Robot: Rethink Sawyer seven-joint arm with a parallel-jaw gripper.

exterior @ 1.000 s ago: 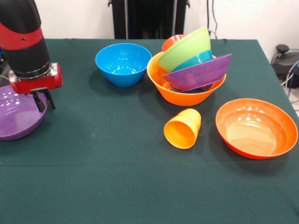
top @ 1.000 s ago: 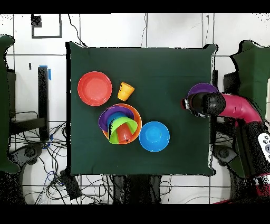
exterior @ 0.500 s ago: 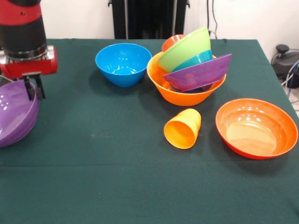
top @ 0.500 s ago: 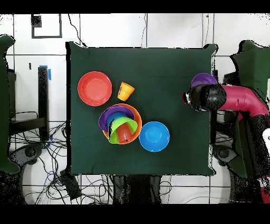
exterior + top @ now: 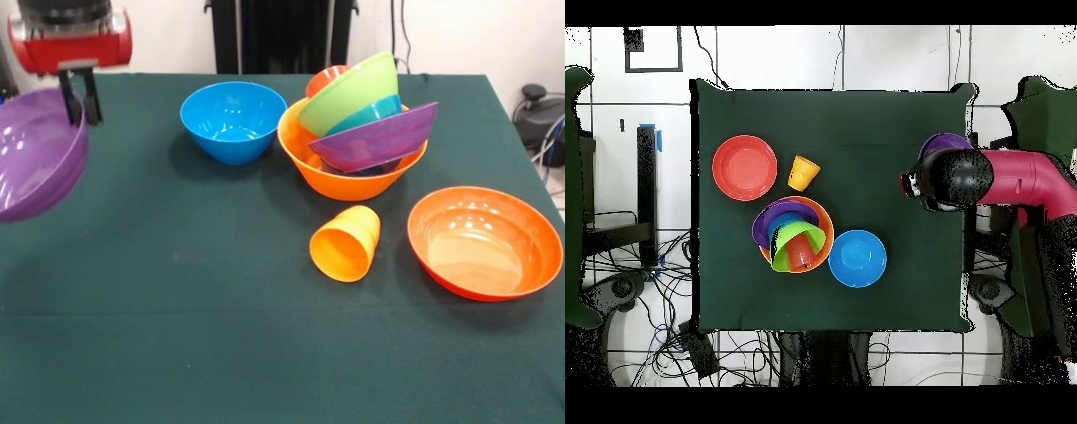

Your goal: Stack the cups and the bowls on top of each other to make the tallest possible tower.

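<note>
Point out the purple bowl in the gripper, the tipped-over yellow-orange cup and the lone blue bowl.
purple bowl [image 5: 35,163], front view, on its glossy inner wall.
yellow-orange cup [image 5: 346,244], front view, on its side wall near the open mouth.
blue bowl [image 5: 232,119], front view, on its inside.
gripper [image 5: 79,99], front view, between its fingertips at the bowl's rim.

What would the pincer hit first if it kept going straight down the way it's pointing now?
The pincer points straight down and grips the rim of the purple bowl, held tilted in the air. Below it lies only the green tablecloth, so the hanging bowl would likely touch cloth first, near the table's edge, though depth is uncertain.
</note>
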